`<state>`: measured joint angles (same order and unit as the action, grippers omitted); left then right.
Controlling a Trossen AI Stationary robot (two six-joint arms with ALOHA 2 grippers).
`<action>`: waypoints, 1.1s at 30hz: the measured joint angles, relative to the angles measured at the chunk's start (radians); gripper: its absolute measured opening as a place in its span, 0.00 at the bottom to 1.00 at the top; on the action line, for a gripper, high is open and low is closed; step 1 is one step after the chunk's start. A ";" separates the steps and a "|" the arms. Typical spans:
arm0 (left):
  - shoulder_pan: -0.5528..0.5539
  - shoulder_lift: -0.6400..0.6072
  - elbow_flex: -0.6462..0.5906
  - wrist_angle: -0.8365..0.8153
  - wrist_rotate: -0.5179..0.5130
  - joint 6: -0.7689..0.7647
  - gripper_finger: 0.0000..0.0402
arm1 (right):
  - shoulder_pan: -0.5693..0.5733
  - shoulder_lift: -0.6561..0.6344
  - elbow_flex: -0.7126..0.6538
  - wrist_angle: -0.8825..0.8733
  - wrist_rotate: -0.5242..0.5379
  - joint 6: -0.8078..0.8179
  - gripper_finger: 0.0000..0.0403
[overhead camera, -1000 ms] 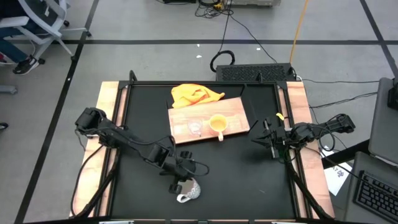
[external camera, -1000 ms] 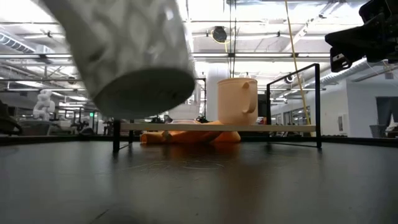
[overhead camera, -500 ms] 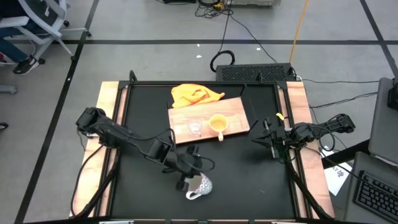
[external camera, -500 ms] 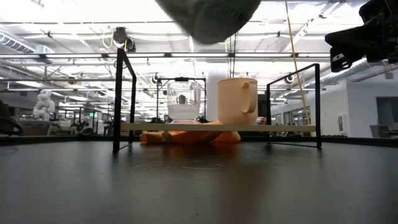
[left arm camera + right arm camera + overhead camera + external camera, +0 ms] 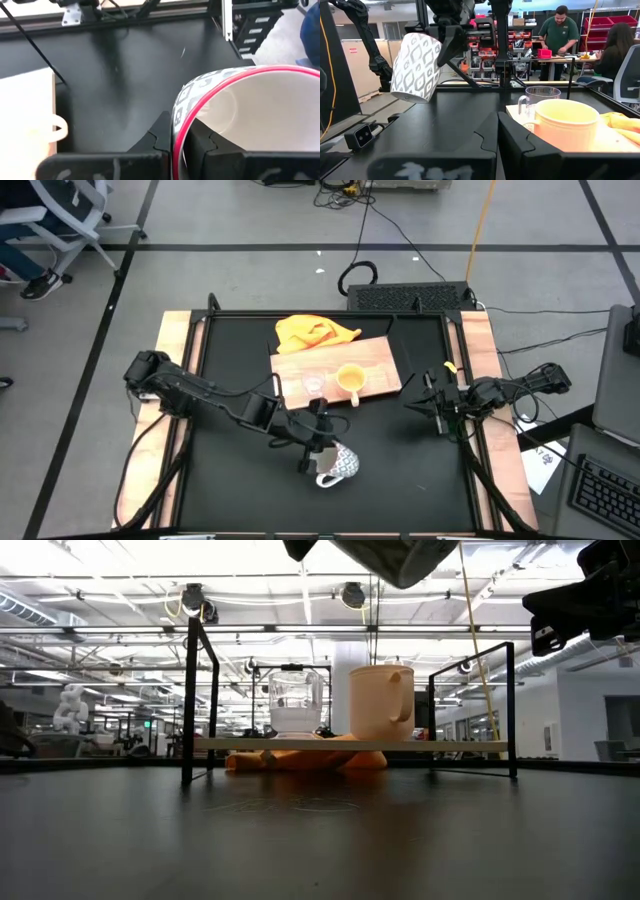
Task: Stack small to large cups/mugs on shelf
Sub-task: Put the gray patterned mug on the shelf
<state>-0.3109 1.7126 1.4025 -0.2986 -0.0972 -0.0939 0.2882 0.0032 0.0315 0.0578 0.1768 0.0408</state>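
Note:
My left gripper (image 5: 318, 448) is shut on the white patterned mug (image 5: 338, 465), which has a red rim, above the black table near its middle front. The mug also shows in the right wrist view (image 5: 416, 66) and at the top of the low view (image 5: 400, 554). The wooden shelf (image 5: 376, 356) lies farther back. The clear glass cup (image 5: 314, 385) and the yellow-orange mug (image 5: 351, 380) stand on it on their bases. My right gripper (image 5: 412, 403) waits, shut and empty, at the table's right side. My left gripper holds the mug's wall at the red rim (image 5: 176, 131), one finger (image 5: 200, 142) inside and one (image 5: 159, 136) outside. The fingers come slanting down from the table's left. The mug hangs clear of the table, tilted, its base (image 5: 406, 95) lowest.
A yellow cloth (image 5: 313, 332) lies crumpled behind the shelf's far edge. A black metal frame (image 5: 193, 690) stands round the table. Bare black tabletop (image 5: 400, 470) lies between the mug and the right arm. People work at benches in the room beyond (image 5: 562, 31).
My left gripper has gone up and toward the table's right edge with the white mug, a little nearer the shelf. The mug has risen well clear of the table and stays tilted in the hold.

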 joint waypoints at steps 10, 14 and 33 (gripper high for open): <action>0.033 0.000 0.000 0.049 -0.001 0.060 0.05 | 0.000 0.000 0.000 0.000 0.000 0.000 0.00; 0.033 0.000 0.000 0.046 -0.001 0.064 0.05 | 0.000 0.000 0.000 0.000 0.000 0.000 0.00; 0.094 0.049 0.279 -0.329 0.017 -0.001 0.05 | 0.000 0.000 0.000 -0.001 0.000 -0.002 0.00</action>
<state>-0.2170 1.7615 1.6818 -0.6280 -0.0802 -0.0945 0.2878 0.0032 0.0315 0.0567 0.1764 0.0391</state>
